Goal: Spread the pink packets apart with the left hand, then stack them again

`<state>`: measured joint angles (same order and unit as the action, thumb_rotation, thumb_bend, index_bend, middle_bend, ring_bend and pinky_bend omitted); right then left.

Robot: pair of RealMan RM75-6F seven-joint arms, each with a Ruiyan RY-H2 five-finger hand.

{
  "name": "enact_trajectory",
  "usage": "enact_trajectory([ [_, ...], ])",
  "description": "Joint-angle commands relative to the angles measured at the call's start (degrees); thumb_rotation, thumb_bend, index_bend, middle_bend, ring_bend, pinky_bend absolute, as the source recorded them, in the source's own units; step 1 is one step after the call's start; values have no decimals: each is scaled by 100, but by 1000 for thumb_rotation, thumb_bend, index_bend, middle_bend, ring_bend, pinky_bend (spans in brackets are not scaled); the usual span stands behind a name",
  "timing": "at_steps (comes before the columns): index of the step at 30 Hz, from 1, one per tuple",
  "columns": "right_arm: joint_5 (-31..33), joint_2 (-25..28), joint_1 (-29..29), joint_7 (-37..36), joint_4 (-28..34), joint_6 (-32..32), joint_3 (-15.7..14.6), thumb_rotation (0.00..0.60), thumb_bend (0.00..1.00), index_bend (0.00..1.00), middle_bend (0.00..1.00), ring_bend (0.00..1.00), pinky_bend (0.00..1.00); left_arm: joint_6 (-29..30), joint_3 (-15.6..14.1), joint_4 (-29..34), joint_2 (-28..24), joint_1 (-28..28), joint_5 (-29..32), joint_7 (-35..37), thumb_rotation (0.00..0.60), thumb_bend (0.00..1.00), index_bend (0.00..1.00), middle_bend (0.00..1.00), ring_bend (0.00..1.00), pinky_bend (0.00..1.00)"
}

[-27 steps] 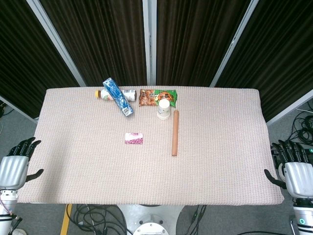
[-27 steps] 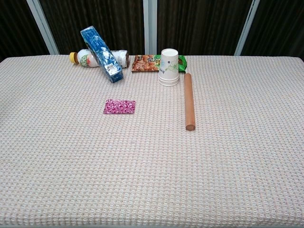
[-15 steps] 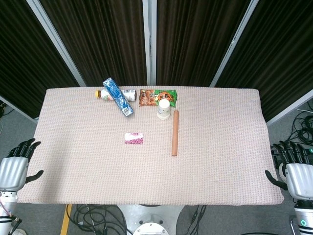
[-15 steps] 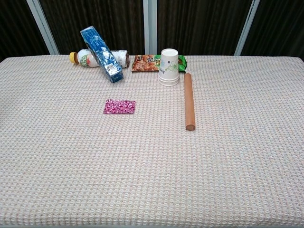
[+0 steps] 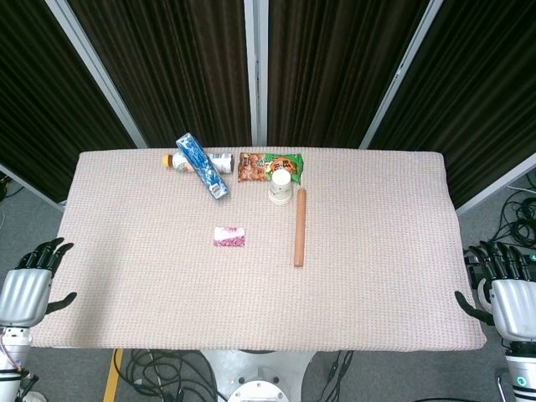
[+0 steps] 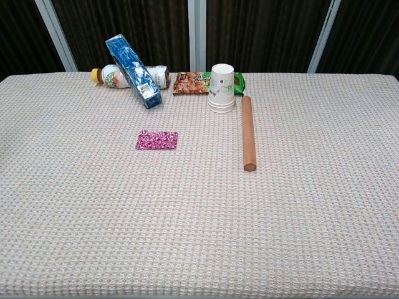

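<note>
lying flat near the middle of the counter [image 5: 126, 251], the pink packets [image 5: 229, 237] sit stacked, well apart from both hands. left hand [image 5: 23, 289] hangs off the near left corner, fingers spread, holding nothing. right hand [image 5: 507, 297] hangs off the near right corner, likewise spread and holding nothing.

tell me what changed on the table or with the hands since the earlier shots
The left hand stayed about where it was, and the right hand did too. Neither took hold of anything. The pink packets and the other items stayed put.
</note>
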<state>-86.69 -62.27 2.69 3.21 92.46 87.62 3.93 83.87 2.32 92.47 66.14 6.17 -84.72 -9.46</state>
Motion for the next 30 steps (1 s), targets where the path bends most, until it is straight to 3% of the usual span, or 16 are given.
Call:
enact_trajectory([
  [1,-1,11,4,-1,5,1,8,498,162,135,93,0,0,-100,-3,0,-44,92,-93,63,600,16,218,234,169,279],
  [6,-27,28,34,2,24,-13,24,491,163,135,92,0,0,-522,73,-51,-161,464,-269,440,600,74,223,266,204,332],
  [11,-90,34,55,7,51,-18,12,493,163,135,93,0,0,-1125,251,-346,-41,1099,-478,647,600,198,251,426,382,559],
  [13,-100,46,50,15,66,-13,5,491,162,135,93,0,0,-1424,307,-455,28,1362,-504,694,600,281,259,515,503,685],
  [18,-102,75,35,50,123,-5,-10,491,162,135,93,0,0,-2380,428,-800,306,2116,-444,700,600,406,263,649,685,870],
  [22,-77,83,32,88,151,-35,-21,493,162,135,93,0,0,-3159,454,-1103,602,2665,-303,625,600,484,257,762,802,941],
  [30,-39,100,59,180,210,-100,-16,490,162,135,92,0,0,-4021,514,-1608,1263,3405,-24,376,600,528,219,813,830,952],
])
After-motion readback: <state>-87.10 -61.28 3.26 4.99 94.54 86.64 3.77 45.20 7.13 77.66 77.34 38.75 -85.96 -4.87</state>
